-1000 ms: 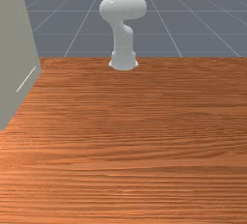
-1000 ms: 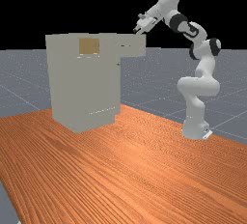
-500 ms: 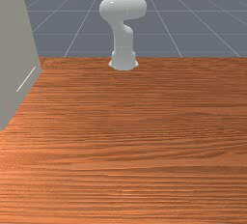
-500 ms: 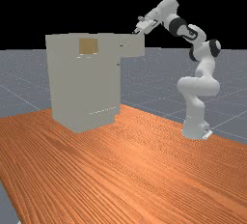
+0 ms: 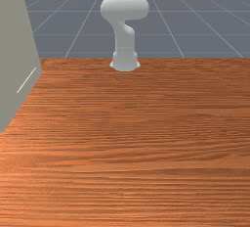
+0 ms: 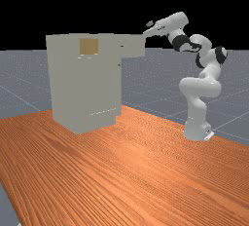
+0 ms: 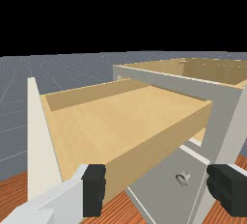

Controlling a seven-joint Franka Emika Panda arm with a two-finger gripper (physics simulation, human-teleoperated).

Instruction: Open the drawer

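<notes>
In the far view the gripper (image 6: 147, 34) is at the upper outer corner of the pulled-out drawer (image 6: 133, 46). The wrist view has the gripper (image 7: 157, 189) with its fingers wide apart and nothing held between them. There the drawer (image 7: 120, 117) stands well out of the grey cabinet (image 7: 226, 117), its wooden inside exposed and its pale front panel (image 7: 38, 141) at the outer end. One finger overlaps the drawer's near side in the picture; whether they touch, I cannot tell.
Below the drawer, the cabinet has a door with a round knob (image 7: 182, 178). The cabinet (image 5: 17, 50) stands along the front view's left edge on the wooden table (image 5: 146, 138). The arm's base (image 6: 197, 127) is at the far view's right.
My hand has drawn back toward the far view's right and tilted flatter, while the arm's elbow shifted the same way. The drawer has slid very slightly toward the cabinet.
</notes>
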